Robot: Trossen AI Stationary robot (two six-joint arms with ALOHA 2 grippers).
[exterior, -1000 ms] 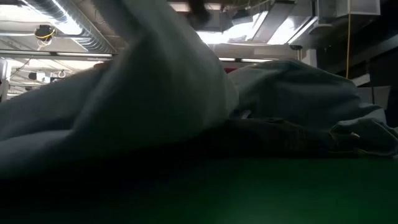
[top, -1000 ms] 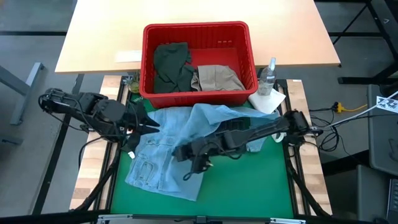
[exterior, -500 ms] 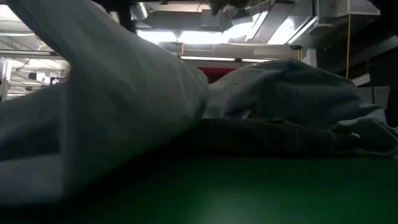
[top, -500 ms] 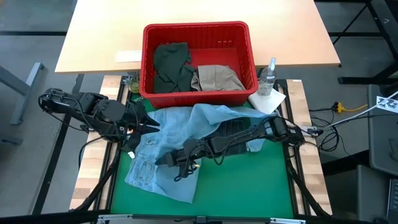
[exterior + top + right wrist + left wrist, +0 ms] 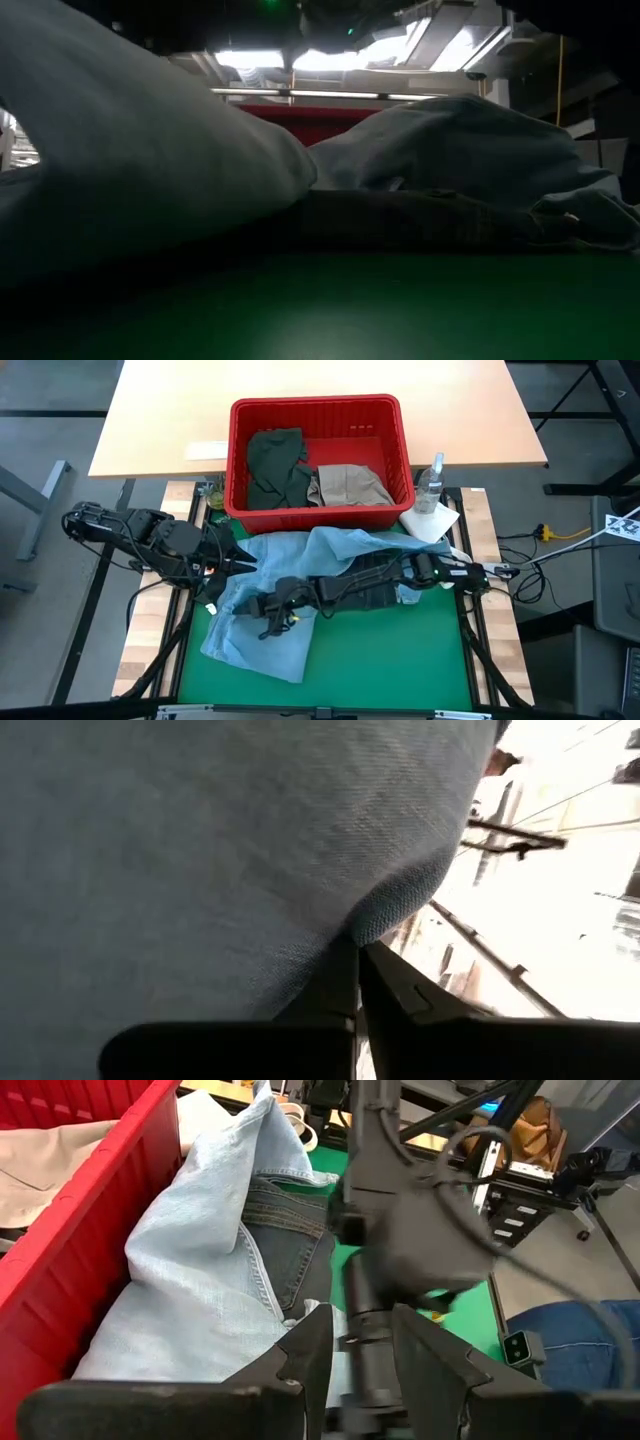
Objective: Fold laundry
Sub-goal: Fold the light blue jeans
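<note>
Right fingers: the right gripper (image 5: pixel 268 622) had its fingers pressed together on a fold of the light blue denim (image 5: pixel 262 592), pinching its edge, as the right wrist view showed (image 5: pixel 250 860).
Left fingers: the left gripper (image 5: pixel 240 559) sat at the denim's left edge with its fingers (image 5: pixel 305 1355) part-spread; whether they held cloth I could not tell.
Change: over the last second the right arm had swept leftward across the green mat (image 5: pixel 390 660), carrying the pinched layer over the waistband and pocket area that had been exposed.
Meaning: the denim looked to be doubling over itself, so a first fold seemed under way but not laid flat.
Denim position: on the mat just in front of the red basket (image 5: pixel 240 420), partly over dark navy jeans (image 5: pixel 375 575).
Denim axis: its long axis ran diagonally, from the mat's near left up toward the basket's right corner.
Other garments: a dark olive green piece (image 5: pixel 272 465) and a beige khaki piece (image 5: pixel 348 484) lay in the basket.
</note>
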